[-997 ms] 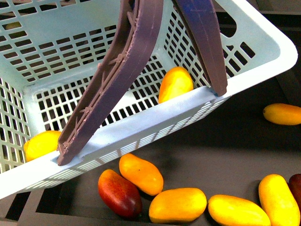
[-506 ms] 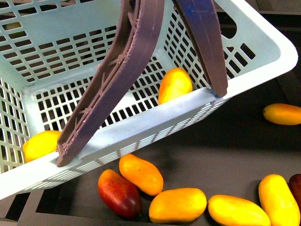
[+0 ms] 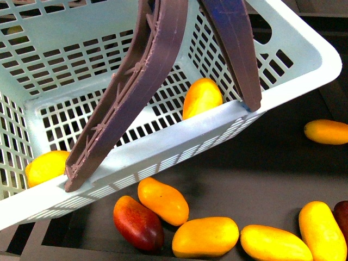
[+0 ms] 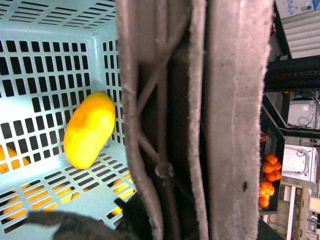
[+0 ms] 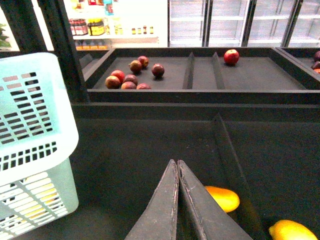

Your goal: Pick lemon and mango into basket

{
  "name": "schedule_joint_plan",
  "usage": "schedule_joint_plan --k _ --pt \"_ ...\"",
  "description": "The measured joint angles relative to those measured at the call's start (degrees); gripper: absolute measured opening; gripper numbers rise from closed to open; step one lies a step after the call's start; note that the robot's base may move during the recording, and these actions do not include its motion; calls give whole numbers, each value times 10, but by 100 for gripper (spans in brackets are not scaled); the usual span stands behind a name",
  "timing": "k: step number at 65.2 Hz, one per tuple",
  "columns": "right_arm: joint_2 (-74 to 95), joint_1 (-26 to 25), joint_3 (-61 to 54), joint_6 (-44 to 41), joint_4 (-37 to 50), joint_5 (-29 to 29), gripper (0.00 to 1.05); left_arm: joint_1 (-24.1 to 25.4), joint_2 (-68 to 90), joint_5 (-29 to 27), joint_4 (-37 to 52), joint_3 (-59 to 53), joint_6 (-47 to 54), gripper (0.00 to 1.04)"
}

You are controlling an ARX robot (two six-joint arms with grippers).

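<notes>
Mango (image 3: 202,97) lies inside the basket (image 3: 163,142), against the slotted wall near the corner where one brownish-purple handle (image 3: 234,51) meets the rim; the left wrist view shows the same fruit (image 4: 90,130) resting on the slotted floor, tilted along the wall. A second yellow fruit (image 3: 46,167) sits in the basket's other near corner, partly hidden by the rim. The basket hangs tilted in the front view, its two handles swung up together, the other handle (image 3: 128,92) crossing the front wall.

In the left wrist view both handles (image 4: 200,120) fill the middle of the picture at very close range; only a dark blurred shape shows at the edge, so I cannot tell how the left jaws stand. The mango lies just beside the handles, down in the basket, not between any jaws.

Right gripper (image 5: 177,165) shows in its own wrist view with its two dark fingers pressed together, nothing between them, over a dark shelf — the basket's corner (image 5: 35,150) stands off to one side, well apart from the tips. An orange-yellow fruit (image 5: 222,197) lies on the shelf just beside the fingers.

Below the basket in the front view, loose fruit lie on the dark shelf (image 3: 261,174) — a dark red one (image 3: 137,223) touching several yellow-orange ones (image 3: 205,236)
</notes>
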Motion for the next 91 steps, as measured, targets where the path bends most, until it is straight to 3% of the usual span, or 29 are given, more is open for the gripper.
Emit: schedule_joint_plan --k 10,46,91 --pt "-2 0 0 -1 -2 0 3 0 0 1 0 0 0 14" --pt "-3 0 0 -1 -3 2 96 -6 0 7 0 0 0 14" --pt "-4 0 0 -1 -4 0 96 -1 0 -1 0 0 0 14"
